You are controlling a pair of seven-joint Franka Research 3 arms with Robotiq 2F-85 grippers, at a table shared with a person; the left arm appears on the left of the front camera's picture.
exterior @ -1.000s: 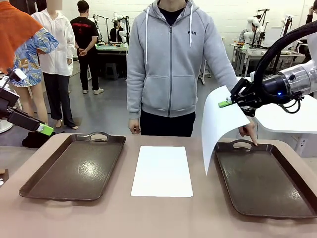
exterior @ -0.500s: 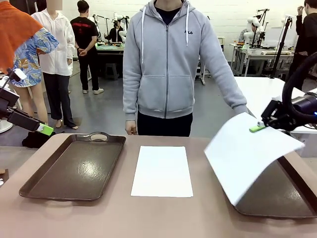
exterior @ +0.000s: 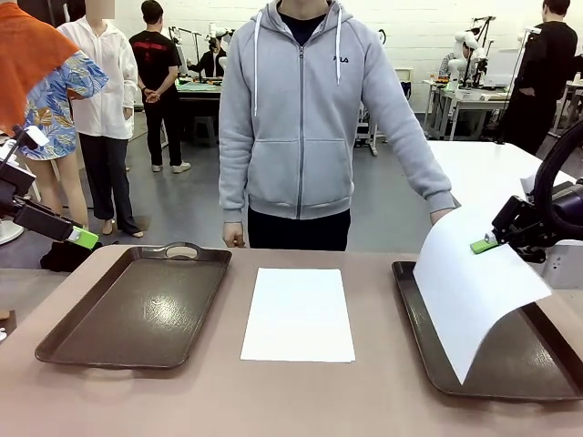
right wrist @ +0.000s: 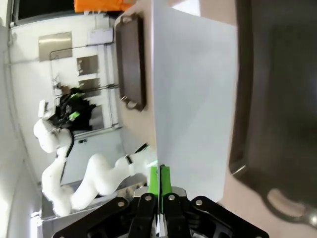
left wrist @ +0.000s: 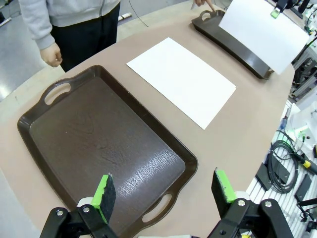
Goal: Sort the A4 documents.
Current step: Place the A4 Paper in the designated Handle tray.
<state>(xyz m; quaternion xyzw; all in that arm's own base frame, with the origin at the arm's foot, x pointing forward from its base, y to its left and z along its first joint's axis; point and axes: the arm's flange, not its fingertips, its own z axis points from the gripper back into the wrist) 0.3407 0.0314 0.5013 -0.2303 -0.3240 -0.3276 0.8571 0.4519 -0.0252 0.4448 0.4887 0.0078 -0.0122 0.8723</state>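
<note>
White sheet [exterior: 474, 291] slack below the right gripper [exterior: 485, 244], tight on its top edge; left gripper [left wrist: 164, 187] wide.

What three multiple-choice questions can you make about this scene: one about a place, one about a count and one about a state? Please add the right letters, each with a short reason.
1. Where does the flat sheet lie?
A. on the table, between the left tray and the right tray
B. inside the left tray
C. on the floor

2. How many sheets of paper are in the scene?
A. one
B. four
C. two

3. What is the state of the right gripper?
A. wide open
B. shut on the raised sheet
C. shut on nothing

Answers:
1 A: the flat sheet rests on the bare table, with one tray on each side.
2 C: one sheet lies flat and one hangs in the air.
3 B: the green pads pinch the sheet's edge above the right tray.
</note>
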